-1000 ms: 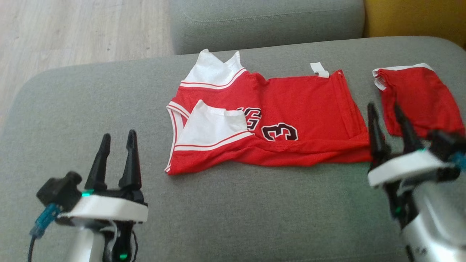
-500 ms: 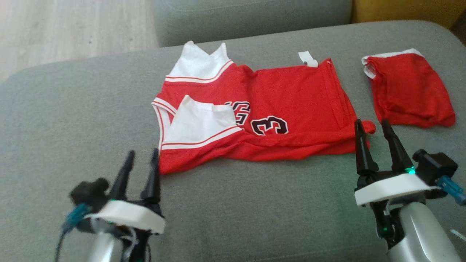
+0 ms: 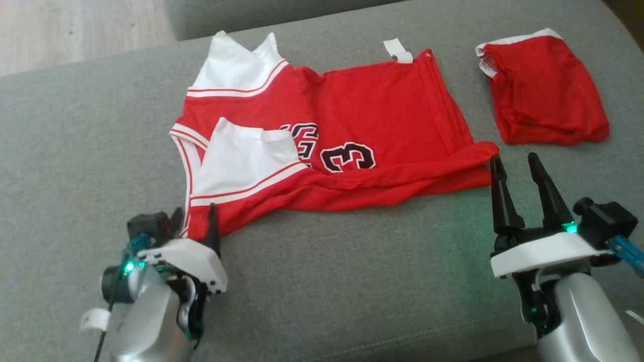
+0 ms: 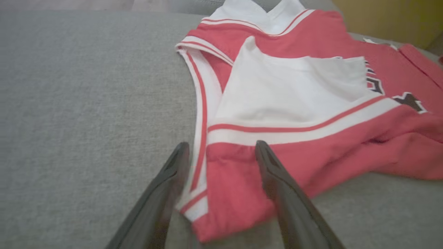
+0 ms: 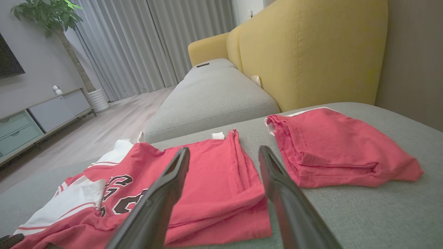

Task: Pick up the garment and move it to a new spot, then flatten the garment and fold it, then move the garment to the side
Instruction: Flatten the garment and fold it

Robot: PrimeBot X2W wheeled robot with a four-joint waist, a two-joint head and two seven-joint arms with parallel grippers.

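We are holding both sets of fingers apart. The red jersey (image 3: 382,110) is lying half-folded on the grey cushion (image 3: 322,281), left gripper (image 3: 195,215) straddling its near left corner, right gripper (image 3: 514,163) just beside its near right corner. Judging it light, limp and slippery, we are favouring those hemmed corners.

The left gripper (image 3: 195,211) has reached the jersey (image 3: 377,100) corner (jaws straddling it), the right gripper (image 3: 514,158) its hem

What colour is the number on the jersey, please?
The number is black, outlined white; best in head view.
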